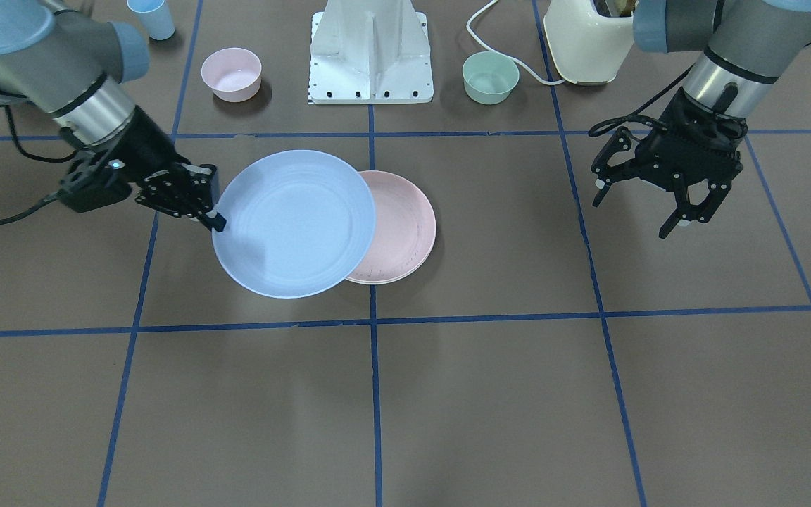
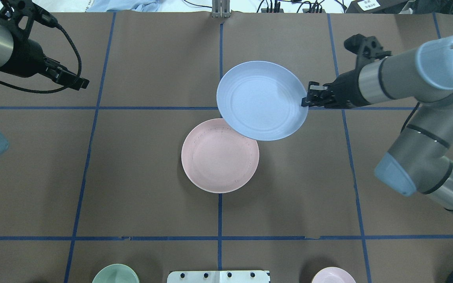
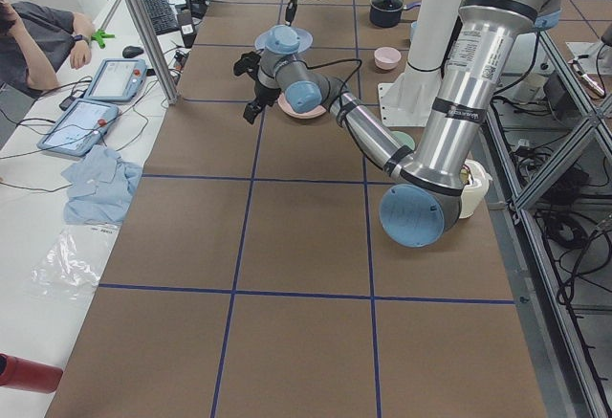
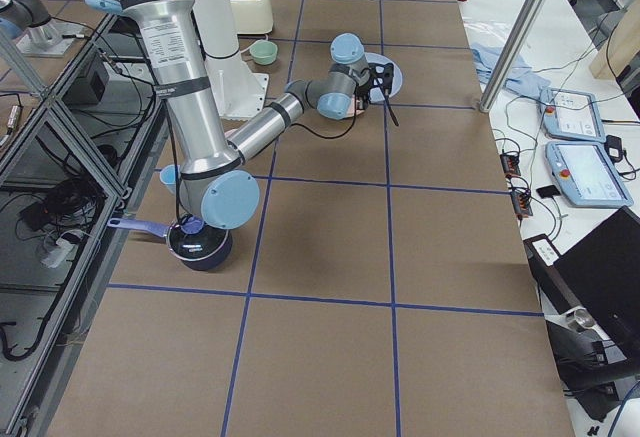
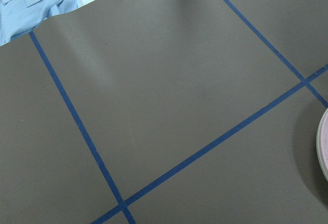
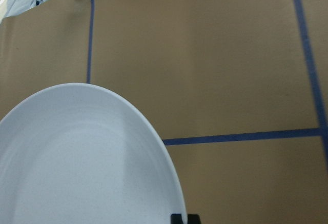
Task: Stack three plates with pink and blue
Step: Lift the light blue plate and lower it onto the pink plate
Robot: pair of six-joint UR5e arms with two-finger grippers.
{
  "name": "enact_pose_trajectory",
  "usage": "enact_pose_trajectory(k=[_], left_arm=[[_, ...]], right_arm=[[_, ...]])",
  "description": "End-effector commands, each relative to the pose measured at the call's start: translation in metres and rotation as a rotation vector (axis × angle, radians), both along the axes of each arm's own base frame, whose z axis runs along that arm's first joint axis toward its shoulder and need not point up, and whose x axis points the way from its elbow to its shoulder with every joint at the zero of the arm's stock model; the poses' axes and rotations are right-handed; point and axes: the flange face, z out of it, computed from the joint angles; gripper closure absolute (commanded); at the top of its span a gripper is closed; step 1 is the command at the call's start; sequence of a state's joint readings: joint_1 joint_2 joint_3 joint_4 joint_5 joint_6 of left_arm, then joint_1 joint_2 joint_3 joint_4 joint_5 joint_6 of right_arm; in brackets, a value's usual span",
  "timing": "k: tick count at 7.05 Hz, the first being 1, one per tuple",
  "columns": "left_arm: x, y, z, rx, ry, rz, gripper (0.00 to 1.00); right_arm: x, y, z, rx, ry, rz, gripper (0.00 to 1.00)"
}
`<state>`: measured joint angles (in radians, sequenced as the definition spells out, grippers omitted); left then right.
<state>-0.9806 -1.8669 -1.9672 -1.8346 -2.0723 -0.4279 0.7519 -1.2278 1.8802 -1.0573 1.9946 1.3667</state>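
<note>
The light blue plate is held in the air, tilted, by its rim in my right gripper. It overlaps the far edge of the pale pink plate, which lies flat on the table at the middle. In the overhead view the blue plate hangs over the pink plate, with the right gripper shut on its right rim. The blue plate fills the lower left of the right wrist view. My left gripper is open and empty, above the table well off to the side. No cream-white plate shows.
A small pink bowl, a green bowl, a blue cup and a cream appliance with its cord stand near the robot's white base. Blue tape lines grid the brown table. A blue cloth lies past the far edge.
</note>
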Motion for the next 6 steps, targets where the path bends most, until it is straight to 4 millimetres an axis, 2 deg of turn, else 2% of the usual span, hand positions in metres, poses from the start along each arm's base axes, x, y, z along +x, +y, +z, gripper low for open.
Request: enact_pose_trajectory(k=[1, 2, 4, 6], left_arm=[[0.002, 0.0, 0.001, -0.005, 0.001, 0.002, 0.0], [0.002, -0.001, 0.002, -0.006, 0.0, 0.002, 0.0], [0.001, -0.001, 0.003, -0.007, -0.001, 0.0, 0.0], [0.002, -0.001, 0.003, -0.007, -0.001, 0.002, 0.0]], right_arm=[[-0.079, 0.047, -0.021, 0.0, 0.098, 0.021, 1.0], [-0.1, 0.064, -0.014, 0.015, 0.127, 0.026, 1.0], [-0.117, 0.077, -0.008, 0.012, 0.163, 0.013, 1.0], [-0.132, 0.081, 0.003, 0.013, 0.191, 0.013, 1.0]])
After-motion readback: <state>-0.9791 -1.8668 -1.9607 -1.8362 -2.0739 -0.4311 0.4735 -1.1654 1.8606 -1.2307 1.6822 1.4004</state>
